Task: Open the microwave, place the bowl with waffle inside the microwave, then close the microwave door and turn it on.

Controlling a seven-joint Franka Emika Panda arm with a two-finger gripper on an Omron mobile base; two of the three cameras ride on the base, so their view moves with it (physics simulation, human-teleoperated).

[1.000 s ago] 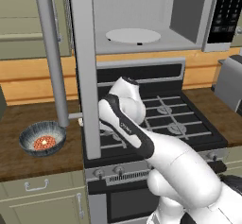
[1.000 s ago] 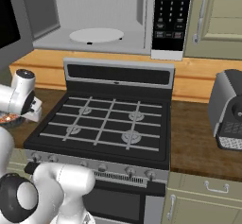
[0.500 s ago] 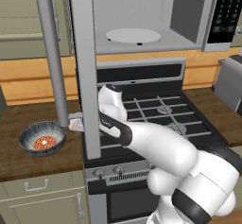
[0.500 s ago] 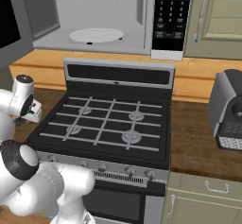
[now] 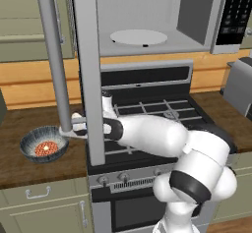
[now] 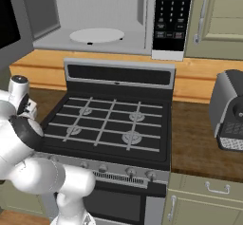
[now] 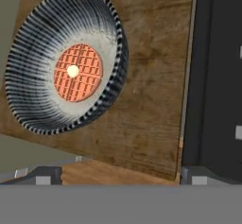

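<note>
While you look through the left base view, you see the microwave (image 5: 147,25) standing open above the stove (image 5: 147,114), its white turntable (image 5: 138,37) bare in the pale cavity. The microwave door (image 5: 88,55) is swung out toward you, seen edge-on, with its long bar handle (image 5: 53,60) hanging in front of the wooden counter (image 5: 29,163). On that counter, left of the stove, sits the bowl (image 5: 43,144) with the waffle (image 5: 46,148) lying flat in its bottom. The arm reaches left behind the door's edge, and the pincer (image 5: 74,128) comes out just right of the bowl, above the counter and apart from the bowl.

From the right base view you get the open cavity again, the black button panel (image 6: 173,15) to its right, and a grey coffee machine on the counter right of the stove. The arm folds away at the left edge.

Through the hand view you look down on the bowl (image 7: 66,67), the waffle (image 7: 78,72) centred inside it, on the wood beside the stove's dark edge. The pincer (image 7: 120,175) is spread wide with nothing between its tips (image 7: 47,176), which sit clear of the bowl's rim.
</note>
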